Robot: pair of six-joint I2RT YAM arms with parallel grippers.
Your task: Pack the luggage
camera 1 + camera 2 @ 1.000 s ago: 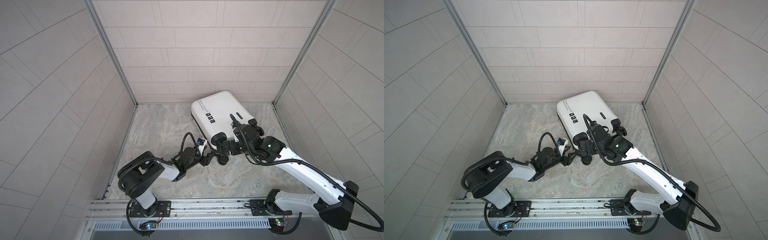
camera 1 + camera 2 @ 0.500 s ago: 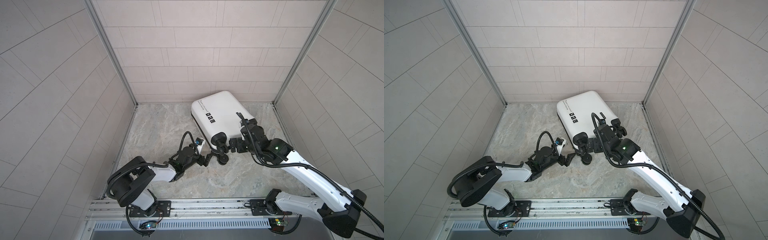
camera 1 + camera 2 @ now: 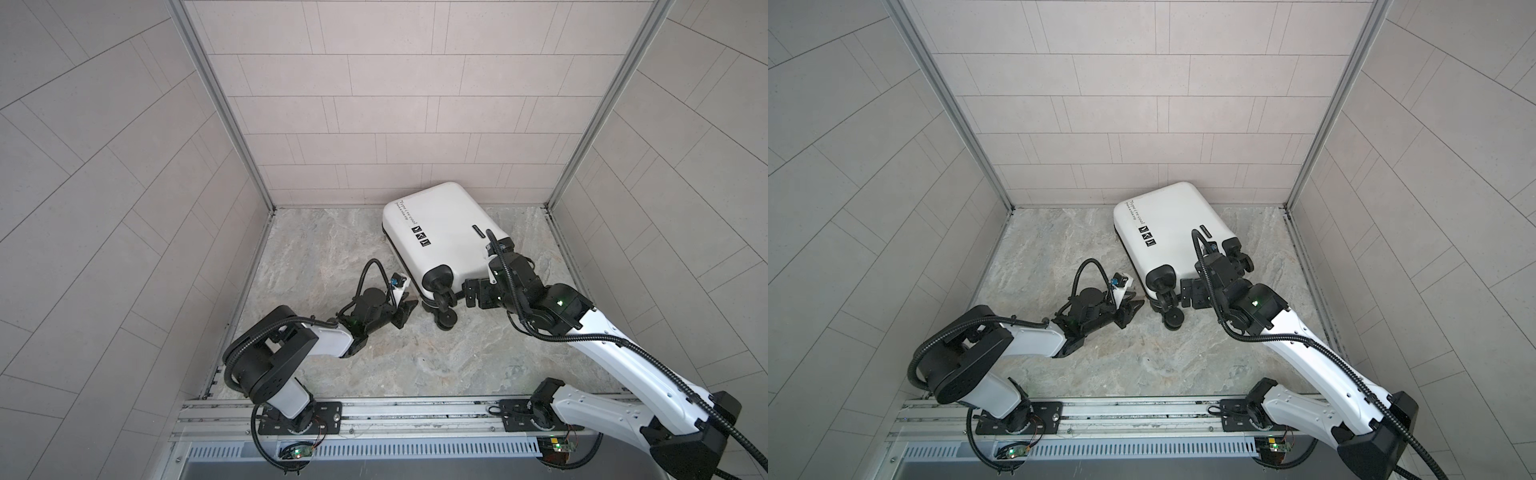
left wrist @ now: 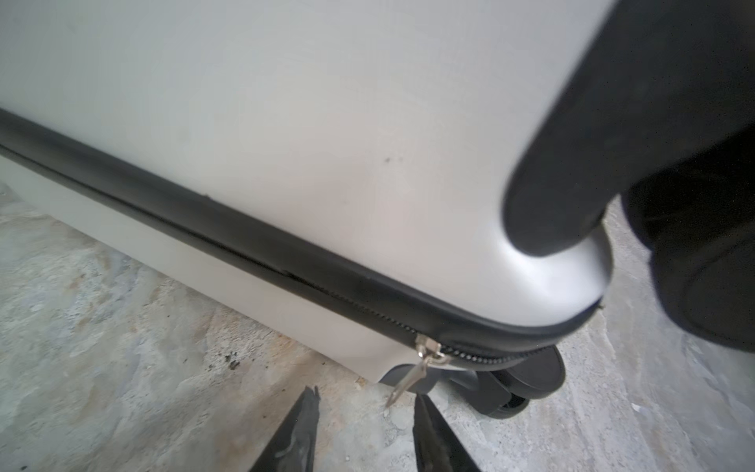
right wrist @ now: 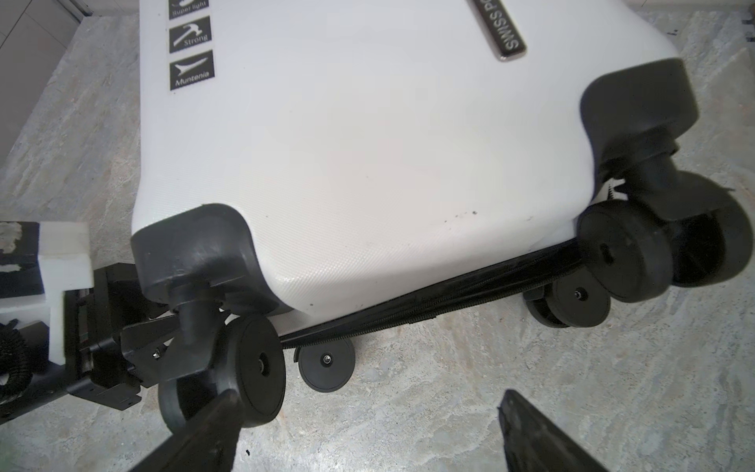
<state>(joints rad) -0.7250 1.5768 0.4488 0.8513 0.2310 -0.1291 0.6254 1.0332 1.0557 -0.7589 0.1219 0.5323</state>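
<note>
Down low, has the left tool (image 4: 365, 412) partly open: fingertips (image 4: 302, 429) apart, nothing between them. Points at the zipper pull (image 4: 408, 374) — dangling from the black zipper band (image 4: 245, 249) just ahead of the gap, untouched. Finds the luggage (image 3: 440, 232) right in front of both tools: flat on the counter (image 3: 332, 257), shells together, white lid up, wheel end toward the tips, far end near the back wall (image 3: 395, 124). Has the right tool (image 3: 468, 293) spread wide and empty, level with the wheel end, tips just beside a black spinner wheel (image 5: 249, 359). Shows one finger (image 5: 204, 433) crossing in front of that wheel in the right wrist view — contact there impossible to tell. Puts the left tool's tips just short of the luggage's near corner in both top views.
</note>
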